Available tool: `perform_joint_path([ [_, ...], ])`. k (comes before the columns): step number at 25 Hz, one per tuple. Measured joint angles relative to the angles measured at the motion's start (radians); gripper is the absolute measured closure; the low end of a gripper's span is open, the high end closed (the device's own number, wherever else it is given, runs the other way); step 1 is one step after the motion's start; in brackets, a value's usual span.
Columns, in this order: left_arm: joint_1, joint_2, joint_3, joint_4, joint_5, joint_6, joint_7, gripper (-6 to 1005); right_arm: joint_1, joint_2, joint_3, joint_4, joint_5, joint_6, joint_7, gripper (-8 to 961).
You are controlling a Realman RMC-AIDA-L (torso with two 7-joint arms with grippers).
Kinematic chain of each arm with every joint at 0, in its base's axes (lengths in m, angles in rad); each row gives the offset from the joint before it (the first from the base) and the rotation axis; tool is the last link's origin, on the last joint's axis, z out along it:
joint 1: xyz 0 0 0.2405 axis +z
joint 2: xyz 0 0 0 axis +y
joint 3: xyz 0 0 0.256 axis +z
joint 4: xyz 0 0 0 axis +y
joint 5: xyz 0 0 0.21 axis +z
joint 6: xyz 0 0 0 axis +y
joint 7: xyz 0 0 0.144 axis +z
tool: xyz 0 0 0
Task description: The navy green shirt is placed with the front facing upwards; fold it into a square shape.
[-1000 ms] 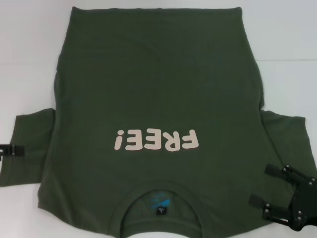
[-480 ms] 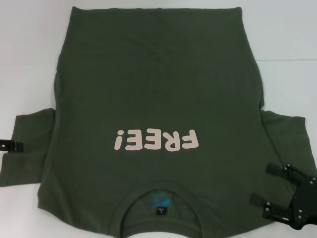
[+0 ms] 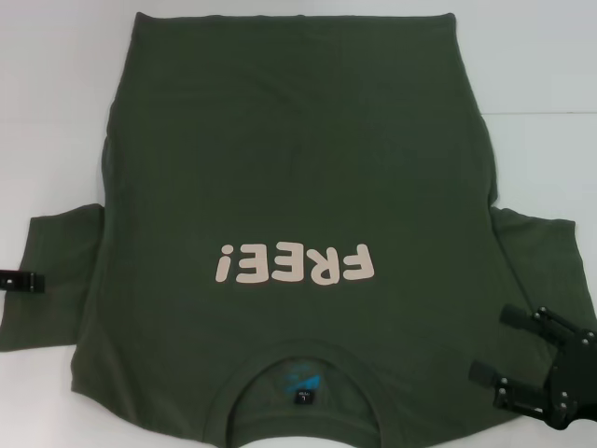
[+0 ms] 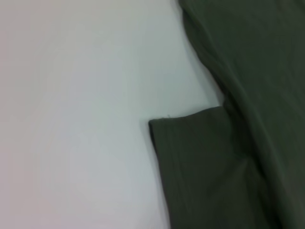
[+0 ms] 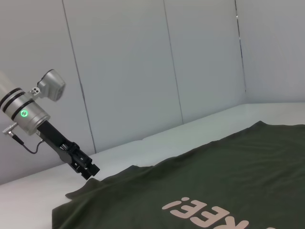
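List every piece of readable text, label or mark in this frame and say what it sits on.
"FREE!" in pale block letters on the chest of the navy green shirt, seen upside down in the head view; the right wrist view shows only part of it.
Blue print inside the collar: too blurred to read.
Small dark tag inside the collar: a pale mark on it, too small to read.
No other text visible.

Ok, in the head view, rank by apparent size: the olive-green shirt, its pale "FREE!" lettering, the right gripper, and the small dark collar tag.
1. Dark olive-green cotton shirt, by far the largest.
2. Pale pinkish "FREE!" lettering.
3. Black right gripper at the right sleeve, though partly cut off by the frame, so unsure against the lettering.
4. Small dark collar tag.
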Motion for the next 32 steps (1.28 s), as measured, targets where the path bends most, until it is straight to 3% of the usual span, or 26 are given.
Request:
perform_joint_path([
  [32,-0.017,-0.003,0.039,-0.045,0.021,-0.038,-0.017,113,0.011,-0.002,0.013,-0.002,0.0,0.012,0.01,8],
])
